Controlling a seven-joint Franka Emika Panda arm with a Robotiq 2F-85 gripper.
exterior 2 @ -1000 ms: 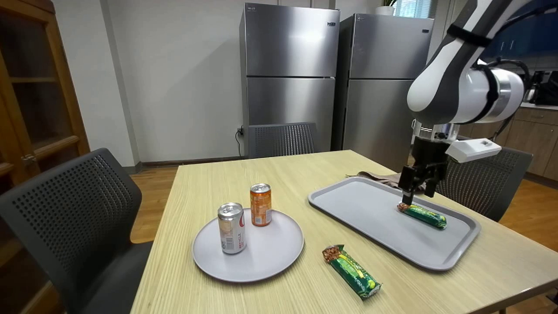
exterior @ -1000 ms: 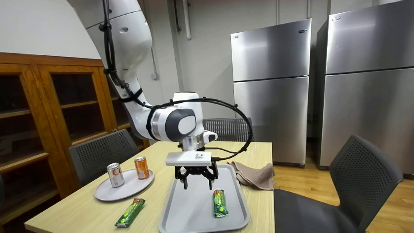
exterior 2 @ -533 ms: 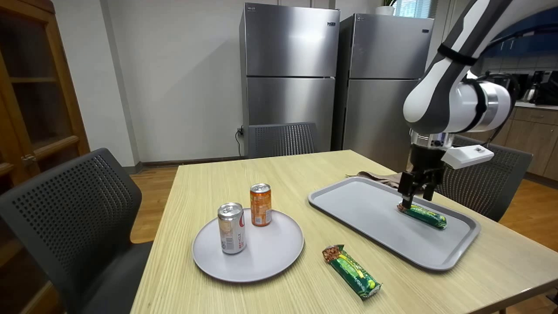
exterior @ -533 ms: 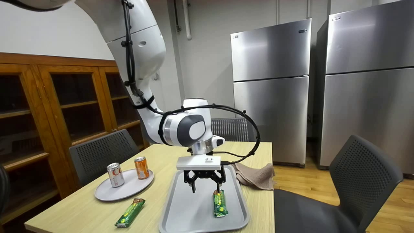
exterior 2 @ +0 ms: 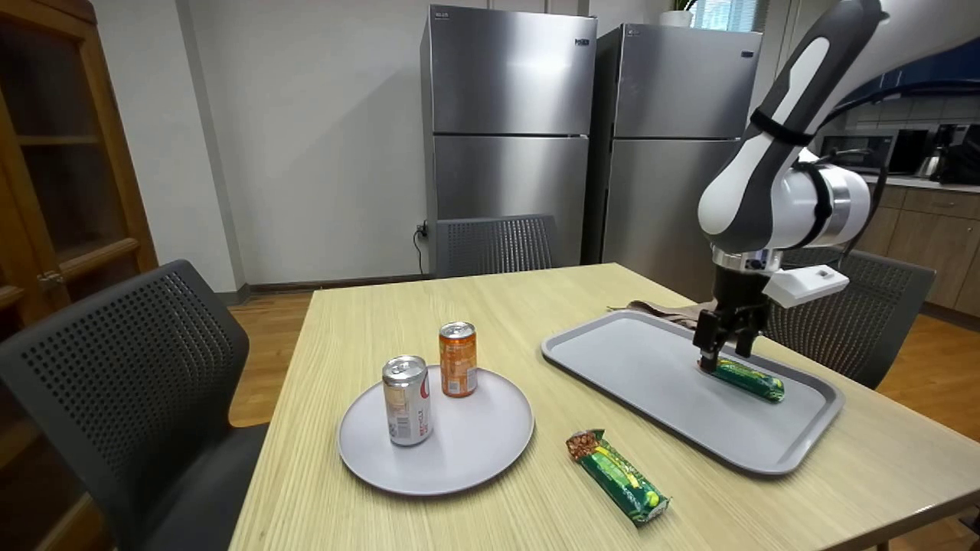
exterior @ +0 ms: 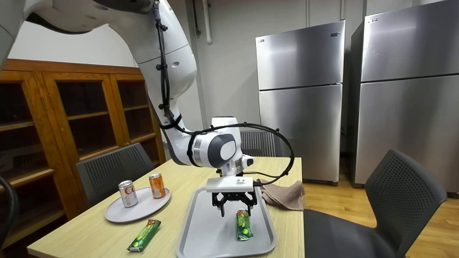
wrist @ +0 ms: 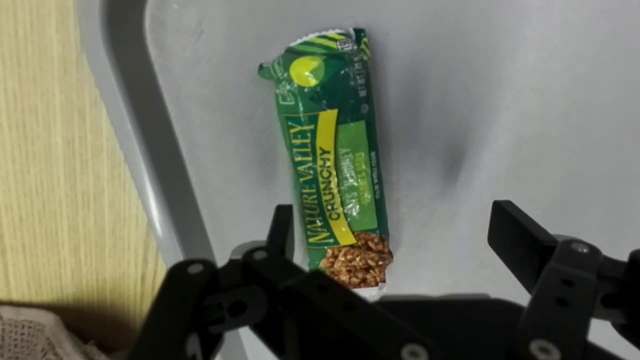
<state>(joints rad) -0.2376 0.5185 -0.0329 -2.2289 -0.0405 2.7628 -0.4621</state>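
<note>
Pale wood desk (exterior 2: 467,302), gray tray (exterior 2: 628,363) on it. End effector (exterior: 236,214) low over the tray, spread wide, holding nothing. Rough positioning looks done; grip on the granola bar (wrist: 330,165) seems left. Bar lies on the tray, showing off-center in the gap in the wrist view, contact unclear. Glossy green wrapper, yellow CRUNCHY band, brown oat print at 1 end.
</note>
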